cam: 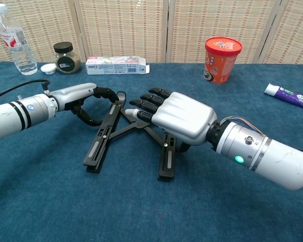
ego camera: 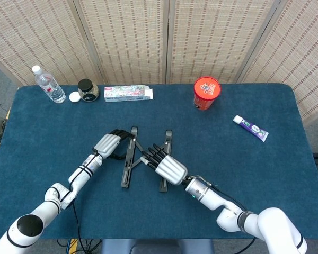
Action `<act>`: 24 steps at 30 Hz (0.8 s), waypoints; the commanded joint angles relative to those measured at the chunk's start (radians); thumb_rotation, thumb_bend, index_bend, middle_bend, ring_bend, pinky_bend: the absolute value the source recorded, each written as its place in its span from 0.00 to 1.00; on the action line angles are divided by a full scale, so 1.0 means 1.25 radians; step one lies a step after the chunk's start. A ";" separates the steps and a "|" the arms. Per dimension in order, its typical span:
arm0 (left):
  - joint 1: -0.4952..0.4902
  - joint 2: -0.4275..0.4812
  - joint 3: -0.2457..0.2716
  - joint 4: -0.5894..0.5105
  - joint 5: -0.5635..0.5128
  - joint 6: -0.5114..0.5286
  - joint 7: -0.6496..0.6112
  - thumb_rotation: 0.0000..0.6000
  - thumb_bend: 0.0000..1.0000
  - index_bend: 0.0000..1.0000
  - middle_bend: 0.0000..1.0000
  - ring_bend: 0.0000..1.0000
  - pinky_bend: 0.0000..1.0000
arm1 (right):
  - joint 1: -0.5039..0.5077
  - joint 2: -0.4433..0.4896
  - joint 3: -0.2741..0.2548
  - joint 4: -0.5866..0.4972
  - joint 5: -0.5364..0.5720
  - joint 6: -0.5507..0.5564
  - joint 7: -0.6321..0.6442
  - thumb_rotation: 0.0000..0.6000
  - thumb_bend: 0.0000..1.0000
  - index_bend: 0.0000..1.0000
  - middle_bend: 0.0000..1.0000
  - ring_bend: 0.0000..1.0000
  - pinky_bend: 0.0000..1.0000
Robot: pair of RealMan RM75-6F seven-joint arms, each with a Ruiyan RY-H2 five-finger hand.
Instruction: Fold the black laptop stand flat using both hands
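The black laptop stand point(ego camera: 131, 159) lies on the blue table, two rails joined by crossed links, the rails apart and nearly parallel. My left hand point(ego camera: 108, 143) rests its fingers against the far end of the left rail point(cam: 103, 140). My right hand point(ego camera: 166, 167) lies palm down over the right rail point(cam: 166, 159), its fingers stretched apart across the links, its thumb against that rail's outer side. The palm point(cam: 181, 119) hides the middle of the right rail.
Along the far edge stand a water bottle point(ego camera: 47, 84), a dark jar point(ego camera: 88, 90) with a white cap point(ego camera: 74, 97) beside it, a toothpaste box point(ego camera: 128, 93) and a red cup point(ego camera: 206, 93). A toothpaste tube point(ego camera: 250, 127) lies at the right.
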 commanded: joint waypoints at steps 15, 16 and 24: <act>-0.001 0.009 0.003 -0.019 0.004 0.004 0.001 1.00 0.17 0.18 0.20 0.11 0.07 | 0.023 -0.015 0.009 0.000 0.004 -0.016 -0.025 1.00 0.00 0.00 0.00 0.00 0.00; -0.001 0.011 0.005 -0.022 0.006 0.003 -0.001 1.00 0.17 0.18 0.20 0.11 0.07 | 0.025 -0.013 0.009 -0.003 0.003 -0.016 -0.030 1.00 0.00 0.00 0.00 0.00 0.00; -0.002 0.021 0.012 -0.035 0.012 0.001 -0.014 1.00 0.17 0.18 0.20 0.11 0.07 | 0.032 -0.012 0.012 -0.004 0.001 -0.015 -0.056 1.00 0.00 0.00 0.00 0.00 0.00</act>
